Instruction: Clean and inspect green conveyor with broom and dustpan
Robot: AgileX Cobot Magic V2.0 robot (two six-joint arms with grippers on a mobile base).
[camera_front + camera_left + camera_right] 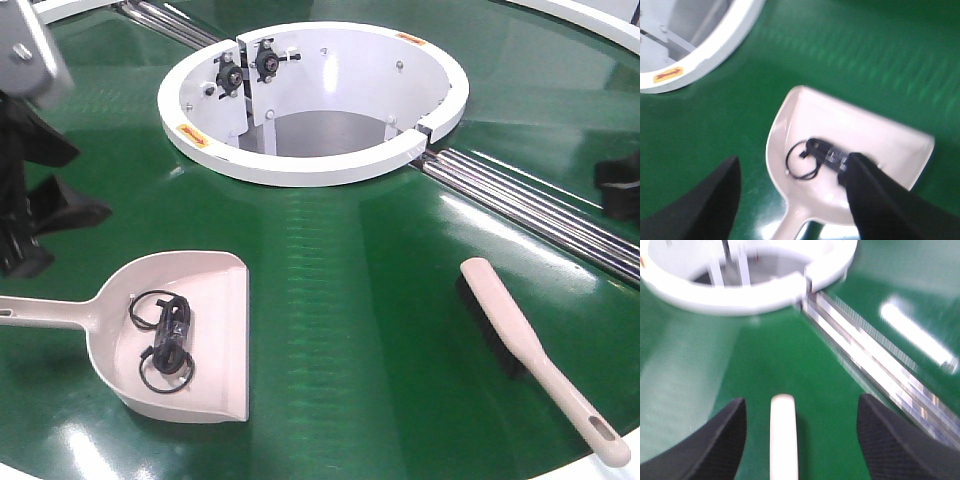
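Glossy dark-green conveyor belt (330, 300), ring-shaped around a white circular opening (310, 100) and crossed by shiny metal rollers (530, 205), presents no loose debris in view. The wide pale beige plastic dustpan (215, 290) lies flat on the belt at the left and contains a black coiled cable-like item (165, 340), so collection appears done; emptying and inspection appear outstanding. The slim pale beige hand broom (525, 350) lies on the belt at the right, unheld. The left gripper (790, 200) hovers over the dustpan's handle end, jaws spread, holding nothing. The right gripper (800, 440) is likewise spread wide, the broom lying well below its fingers, ungripped.
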